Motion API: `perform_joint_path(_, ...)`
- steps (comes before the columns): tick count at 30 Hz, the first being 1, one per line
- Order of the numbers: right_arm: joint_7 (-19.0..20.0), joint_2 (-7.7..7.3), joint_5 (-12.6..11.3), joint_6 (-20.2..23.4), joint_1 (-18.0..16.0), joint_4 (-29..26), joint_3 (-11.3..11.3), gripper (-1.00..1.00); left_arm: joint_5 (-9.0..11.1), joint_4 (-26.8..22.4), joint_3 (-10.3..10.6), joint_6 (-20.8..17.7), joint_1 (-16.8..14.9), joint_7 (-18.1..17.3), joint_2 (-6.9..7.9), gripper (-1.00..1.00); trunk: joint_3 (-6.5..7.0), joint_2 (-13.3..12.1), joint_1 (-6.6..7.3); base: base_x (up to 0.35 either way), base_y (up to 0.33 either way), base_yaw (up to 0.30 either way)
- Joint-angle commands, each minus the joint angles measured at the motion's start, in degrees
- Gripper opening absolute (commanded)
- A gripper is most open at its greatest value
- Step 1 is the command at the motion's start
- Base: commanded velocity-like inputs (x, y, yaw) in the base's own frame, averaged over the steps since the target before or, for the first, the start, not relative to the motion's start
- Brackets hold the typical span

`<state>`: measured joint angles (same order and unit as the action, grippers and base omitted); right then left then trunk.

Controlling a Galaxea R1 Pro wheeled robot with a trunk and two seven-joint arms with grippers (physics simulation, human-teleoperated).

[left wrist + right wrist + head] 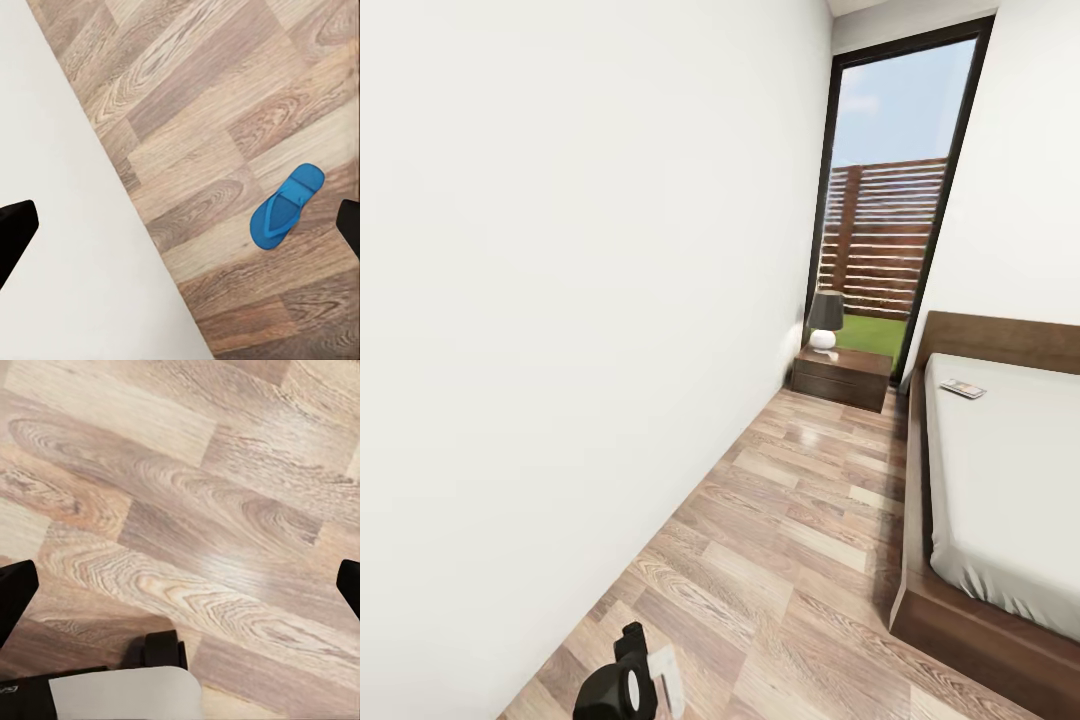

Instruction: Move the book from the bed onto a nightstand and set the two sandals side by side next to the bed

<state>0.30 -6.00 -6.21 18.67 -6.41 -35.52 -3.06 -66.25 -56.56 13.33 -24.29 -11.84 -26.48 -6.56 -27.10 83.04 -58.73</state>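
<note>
Head view first: looking down a narrow strip of light brown wood-plank floor (pixel 790 560) between white wall (pixel 560 300) and the large bed with pale grey-white mattress and dark brown frame (pixel 1010 480). Small thin paperback book (pixel 963 389) lying near the headboard-end corner of the mattress. Low dark reddish-brown wooden nightstand (pixel 842 376) beyond, carrying a grey-shaded lamp (pixel 825 320).

Left wrist view: left hand (pixel 180 221) spread wide, grasping nothing. One flat bright blue sandal (pixel 286 207) on the planks, near one fingertip, long axis slanting across the planks. Probably the left arm's pick.

Right wrist view: right hand (pixel 180 589) likewise released, bare planks below.
</note>
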Motion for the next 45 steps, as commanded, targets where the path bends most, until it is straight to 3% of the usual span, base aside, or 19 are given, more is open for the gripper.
perform_joint_path(1, 0.01, -0.09, -0.85, 2.09, -1.42, -0.44, -0.09, 1.0, -0.45, -0.07, 0.05, -0.2, -0.03, -1.49, -0.01, 1.0, -0.07, 0.04, 0.0, 0.0, 0.0, 0.0)
perform_joint_path(9, 0.05, -0.62, -1.41, 5.05, -4.29, -1.03, -0.15, 1.0, -0.44, -0.03, -0.04, -0.23, -0.03, -4.8, 0.04, 1.0, -0.07, 0.04, 0.0, 0.0, 0.0, 0.0)
perform_joint_path(16, 0.13, -0.67, -1.51, 5.36, -4.61, -1.04, -0.22, 1.0, -0.38, 0.03, -0.21, -0.17, -0.03, -4.25, 0.05, 1.0, -1.33, 2.85, -1.54, 0.0, 0.0, 0.0)
perform_joint_path(21, 0.14, -0.68, -1.52, 5.4, -4.65, -1.04, -0.26, 1.0, -0.41, 0.22, -0.2, -0.15, -0.03, -0.23, 0.05, 1.0, -1.5, 3.25, -1.76, 0.0, 0.0, 0.0)
perform_joint_path(26, 0.14, -0.63, -1.52, 5.41, -4.66, -1.04, -0.28, 1.0, -0.37, 5.91, -0.22, -0.13, -0.03, 8.45, -0.01, 1.0, -1.5, 3.25, -1.76, 0.0, 0.0, 0.0)
perform_joint_path(30, 0.14, -0.6, -1.52, 5.41, -4.66, -1.04, -0.28, 1.0, -0.25, 9.29, -0.24, -0.01, -0.03, 11.86, -0.1, 1.0, -1.5, 3.25, -1.76, 0.0, 0.0, 0.0)
perform_joint_path(35, 0.14, -0.6, -1.52, 5.41, -4.66, -1.04, -0.28, 1.0, -0.02, 9.8, -0.26, 0.15, -0.03, 13.59, -0.18, 1.0, -1.5, 3.25, -1.76, 0.0, 0.0, 0.0)
perform_joint_path(41, 0.14, -0.6, -1.52, 5.41, -4.66, -1.05, -0.28, 1.0, 1.99, 9.86, -0.3, 1.77, -0.03, 19.49, -0.53, 1.0, -1.5, 3.25, -1.76, 0.0, 0.0, 0.0)
perform_joint_path(45, 0.14, -0.6, -1.52, 5.41, -4.66, -1.06, -0.28, 1.0, 4.36, 9.93, -0.26, 3.52, -0.03, 22.16, -0.97, 1.0, -1.5, 3.25, -1.76, 0.0, 0.0, 0.0)
